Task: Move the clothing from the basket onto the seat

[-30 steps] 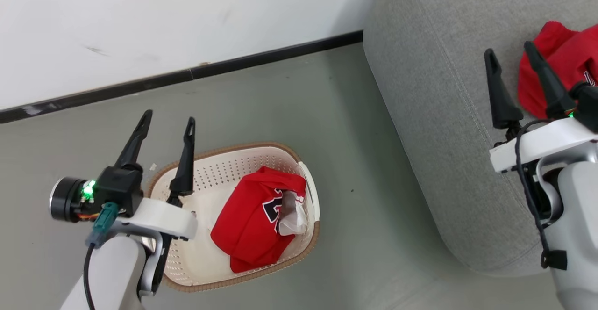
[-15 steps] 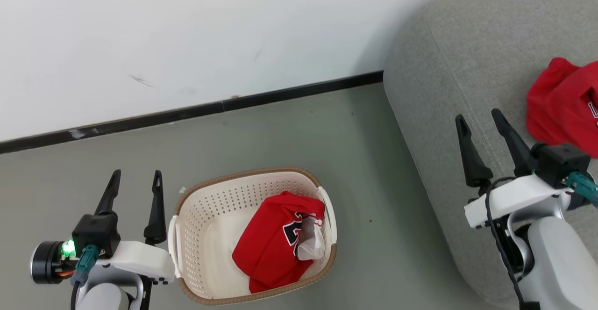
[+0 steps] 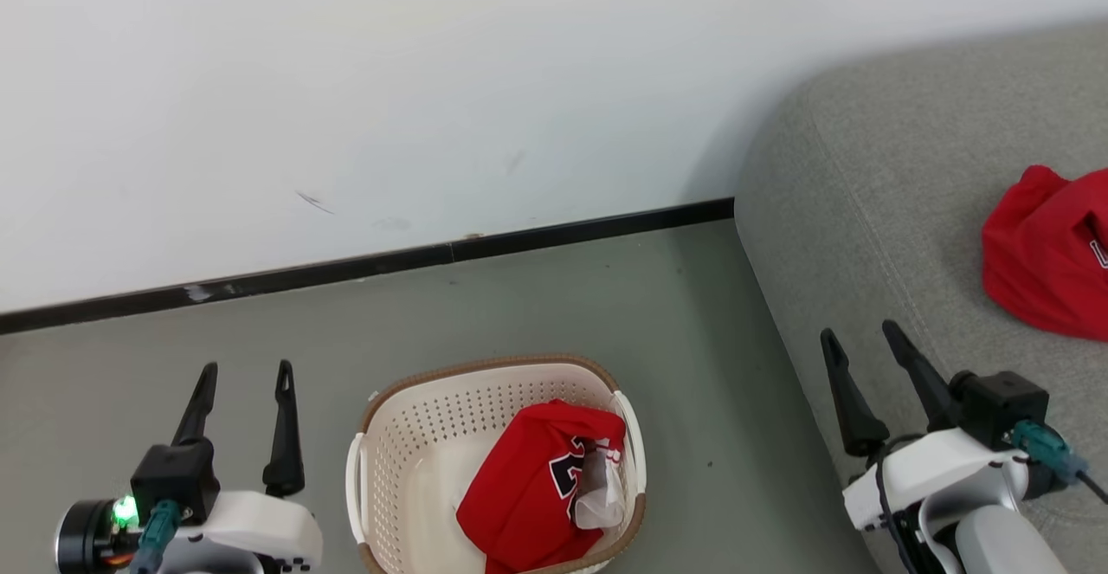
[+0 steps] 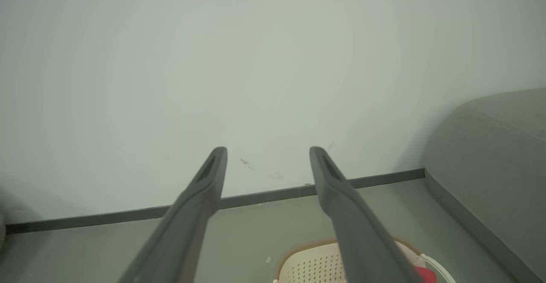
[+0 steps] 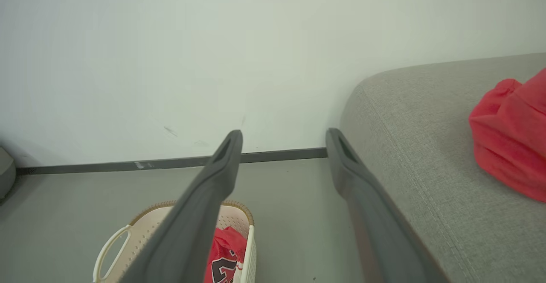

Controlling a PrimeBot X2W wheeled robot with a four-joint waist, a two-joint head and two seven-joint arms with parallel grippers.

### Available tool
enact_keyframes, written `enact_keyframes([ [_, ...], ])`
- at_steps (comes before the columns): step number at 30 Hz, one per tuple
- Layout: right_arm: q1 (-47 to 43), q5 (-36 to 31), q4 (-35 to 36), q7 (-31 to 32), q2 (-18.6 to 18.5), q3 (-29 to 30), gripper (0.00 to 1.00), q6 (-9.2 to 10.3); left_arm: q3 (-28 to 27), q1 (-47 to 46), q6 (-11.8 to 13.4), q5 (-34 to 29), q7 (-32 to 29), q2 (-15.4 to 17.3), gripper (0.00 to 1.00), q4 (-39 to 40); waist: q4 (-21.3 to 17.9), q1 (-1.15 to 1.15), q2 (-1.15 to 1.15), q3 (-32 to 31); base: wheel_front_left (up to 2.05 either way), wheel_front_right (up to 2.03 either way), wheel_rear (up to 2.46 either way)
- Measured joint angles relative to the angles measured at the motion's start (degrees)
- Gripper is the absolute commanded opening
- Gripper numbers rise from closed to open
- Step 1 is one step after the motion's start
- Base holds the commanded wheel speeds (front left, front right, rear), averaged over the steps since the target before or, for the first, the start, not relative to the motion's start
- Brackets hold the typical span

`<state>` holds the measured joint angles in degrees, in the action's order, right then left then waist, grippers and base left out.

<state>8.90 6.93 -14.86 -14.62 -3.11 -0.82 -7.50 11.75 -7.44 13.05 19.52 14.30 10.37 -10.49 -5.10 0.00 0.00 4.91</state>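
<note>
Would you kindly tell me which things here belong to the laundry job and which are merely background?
Job:
basket
red jersey and white cloth inside it
sofa
red garment already on the sofa

Not the job:
wall
skirting board
floor

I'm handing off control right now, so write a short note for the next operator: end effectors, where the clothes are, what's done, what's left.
Left end effector: open, empty, above the floor to the left of the basket.
Right end effector: open, empty, at the near edge of the sofa.
Done: one red garment lies on the sofa.
Left: a red jersey with black-and-white lettering and a white cloth beside it are in the basket. Both have to go onto the sofa.
</note>
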Motion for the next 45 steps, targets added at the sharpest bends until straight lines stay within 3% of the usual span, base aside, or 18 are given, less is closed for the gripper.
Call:
enact_keyframes([
  [20, -7.67, -1.57, 2.02, 0.0, 0.65, 0.56, 1.0, 0.0, -0.18, 6.21, 0.33, -0.43, 0.0, -0.89, 1.0, -1.54, 1.31, 0.0, 0.0, -5.64, 0.0, 0.0, 0.0],
  [45, -11.28, -0.83, 4.81, 0.0, 0.74, -0.48, 1.0, 0.0, -0.71, 8.14, -1.4, -0.51, 0.0, -0.91, 1.0, -1.05, 1.71, 0.0, 0.0, -6.61, 0.0, 0.0, 0.0],
])
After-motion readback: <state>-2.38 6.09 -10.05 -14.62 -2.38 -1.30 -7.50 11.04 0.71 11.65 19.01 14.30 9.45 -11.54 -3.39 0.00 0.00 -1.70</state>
